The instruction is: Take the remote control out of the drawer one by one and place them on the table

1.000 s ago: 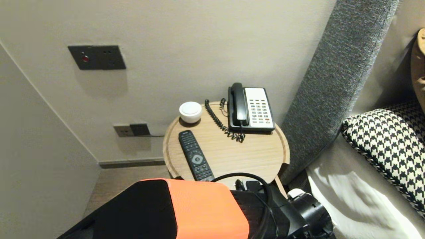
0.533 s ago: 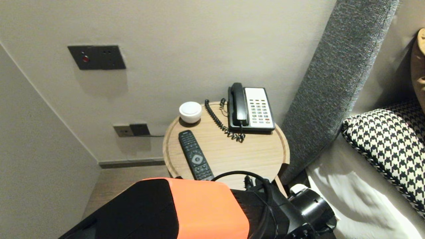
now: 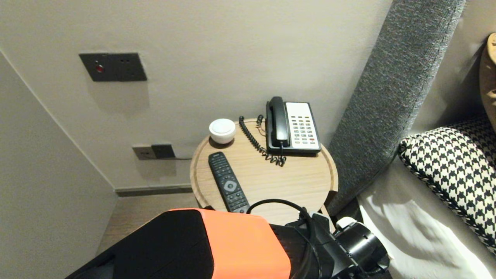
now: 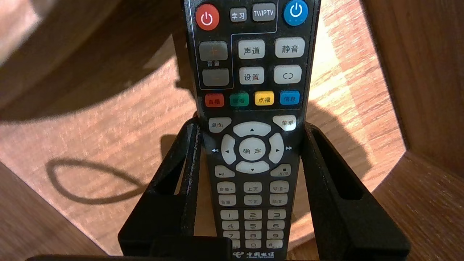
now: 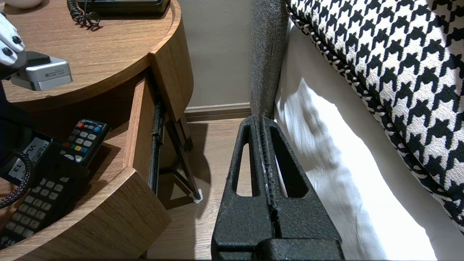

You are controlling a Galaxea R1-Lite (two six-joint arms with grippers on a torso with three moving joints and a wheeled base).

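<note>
Down in the open drawer (image 4: 108, 119), the left pincer (image 4: 250, 125) is clamped on the keypad remote (image 4: 253, 90), one finger on each long edge. Whether the remote rests on the drawer floor or hangs just above it is hard to tell. Its orange-and-black arm (image 3: 232, 244) bends low before the table (image 3: 294, 182). Beside the bed (image 5: 326, 163), the right pincer (image 5: 264, 121) hangs parked, fingers pressed together. Farther back on the table lie a slim remote (image 3: 228, 182) and a telephone (image 3: 292, 126).

My left arm (image 3: 232, 248) lies low across my front. My left gripper (image 4: 251, 125) has its fingers half spread, both pressing inward in a grip. My right gripper (image 5: 261, 125) hangs parked at my side, fingers pressed together.
</note>
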